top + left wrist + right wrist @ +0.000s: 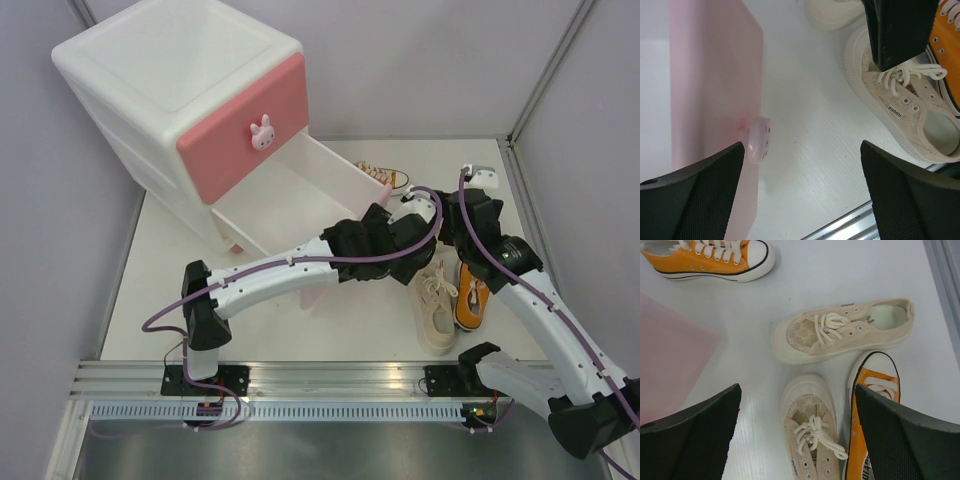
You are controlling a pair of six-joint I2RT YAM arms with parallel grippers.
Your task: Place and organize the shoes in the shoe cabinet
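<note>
The shoe cabinet stands at the back left with its lower drawer pulled out. Its pink front and knob show in the left wrist view. My left gripper is open and empty over bare table beside the knob. My right gripper is open and empty above a cream shoe. An orange shoe lies beside it. A second cream shoe lies crosswise just beyond. The other orange shoe lies behind the drawer.
Grey walls close in the table on the left, back and right. A metal rail runs along the near edge. My two arms come close together over the shoes. The drawer's pink front lies left of the shoes.
</note>
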